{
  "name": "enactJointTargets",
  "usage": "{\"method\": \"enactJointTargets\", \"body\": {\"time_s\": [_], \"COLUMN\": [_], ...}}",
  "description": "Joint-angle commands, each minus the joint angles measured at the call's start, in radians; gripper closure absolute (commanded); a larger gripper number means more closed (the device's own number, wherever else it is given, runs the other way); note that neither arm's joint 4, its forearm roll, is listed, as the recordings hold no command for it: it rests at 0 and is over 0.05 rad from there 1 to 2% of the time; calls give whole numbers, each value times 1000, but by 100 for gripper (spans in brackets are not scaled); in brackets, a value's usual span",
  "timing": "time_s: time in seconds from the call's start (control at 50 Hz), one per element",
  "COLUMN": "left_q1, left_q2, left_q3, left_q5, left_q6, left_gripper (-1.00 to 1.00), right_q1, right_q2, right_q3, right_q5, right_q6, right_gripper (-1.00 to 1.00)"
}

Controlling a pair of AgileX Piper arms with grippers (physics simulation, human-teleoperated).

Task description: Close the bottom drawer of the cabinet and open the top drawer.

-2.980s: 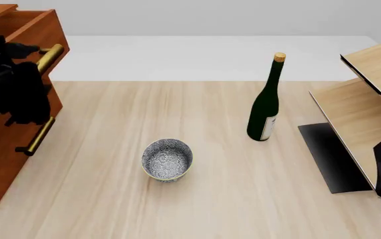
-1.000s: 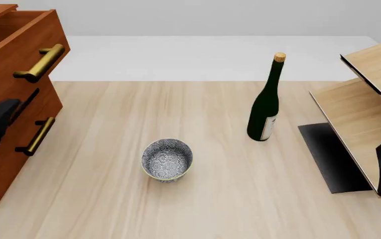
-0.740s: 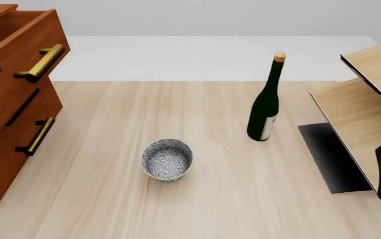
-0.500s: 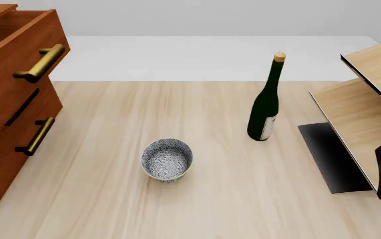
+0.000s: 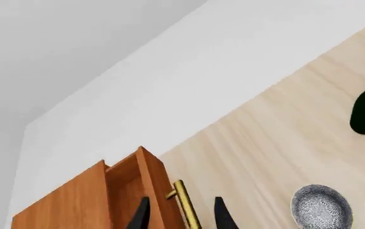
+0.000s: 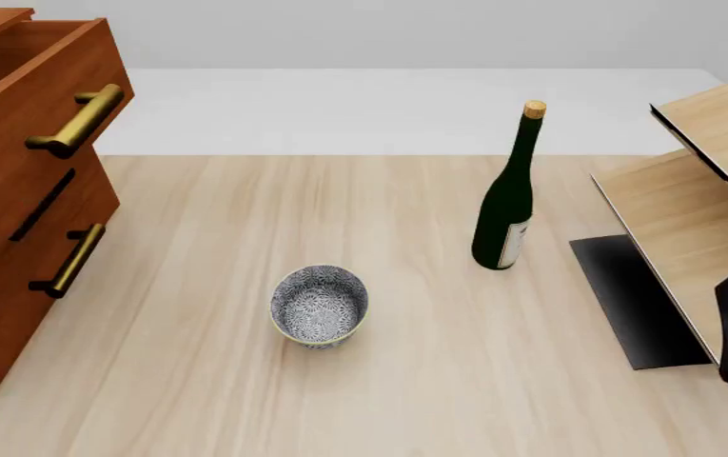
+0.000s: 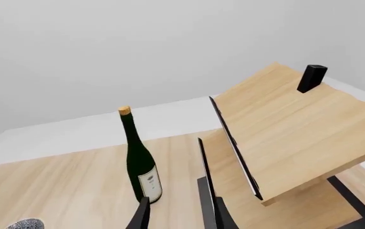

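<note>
Top drawer [image 6: 36,90] juts from the cabinet [image 6: 9,248] at the table's [image 6: 186,381] left edge — both grippers [image 5: 181,220] [image 7: 177,215] apart, bowl [image 6: 321,305] mid-table

Bowl [image 6: 321,305], bottle [image 6: 507,202] mid-table, well apart

1. The left arm is no longer showing in the front view, having left the cabinet [image 6: 21,190] front it was covering.
2. The left pincer [image 5: 181,217] is now hanging high above the top drawer [image 6: 33,86], its handle [image 5: 185,205] showing between the fingers.
</note>
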Motion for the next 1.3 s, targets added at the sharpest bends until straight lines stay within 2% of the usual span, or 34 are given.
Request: {"method": "enactJointTargets", "body": {"time_s": [0.02,0.08,0.12,0.14,0.16,0.18,0.22,0.26,0.42,0.46,0.5,0.56,0.58,0.6,0.62,0.64,0.76,1.3], "left_q1": [23,56,60,75,66,91,100,92,166,240,201,205,216,241,223,248,263,253], "left_q2": [57,46,47,37,43,39,29,31,4,-18,-10,-18,-14,-16,-17,-19,-19,-33], "left_q3": [-62,-62,-66,-55,-61,-50,-29,-7,68,137,159,181,190,207,203,215,236,427], "left_q5": [126,133,139,129,134,134,123,122,84,65,61,45,45,36,30,29,16,-79], "left_q6": [-225,-255,-308,-279,-330,-344,-321,-367,-340,-254,-328,-331,-353,-317,-358,-331,-340,-427], "left_gripper": [-100,-100,-100,-100,-100,-100,-100,-100,-100,-100,-100,-100,-100,-100,-100,-100,-100,-100], "right_q1": [3,4,3,3,4,4,5,5,7,8,6,5,5,5,5,6,9,11], "right_q2": [-4,-3,1,-1,-2,-2,-5,-6,-10,-10,-5,-6,-7,-10,-10,-11,-12,-28], "right_q3": [0,0,1,1,1,1,1,0,0,0,2,2,1,0,1,2,3,2], "right_q5": [3,2,-2,-1,0,0,4,4,8,8,3,3,4,7,7,7,8,24], "right_q6": [-7,-7,-8,-10,-11,-12,-15,-17,-26,-28,-32,-33,-35,-34,-38,-39,-48,-60], "right_gripper": [-100,-100,-100,-100,-100,-100,-100,-100,-100,-100,-100,-100,-100,-100,-100,-100,-100,-100]}}
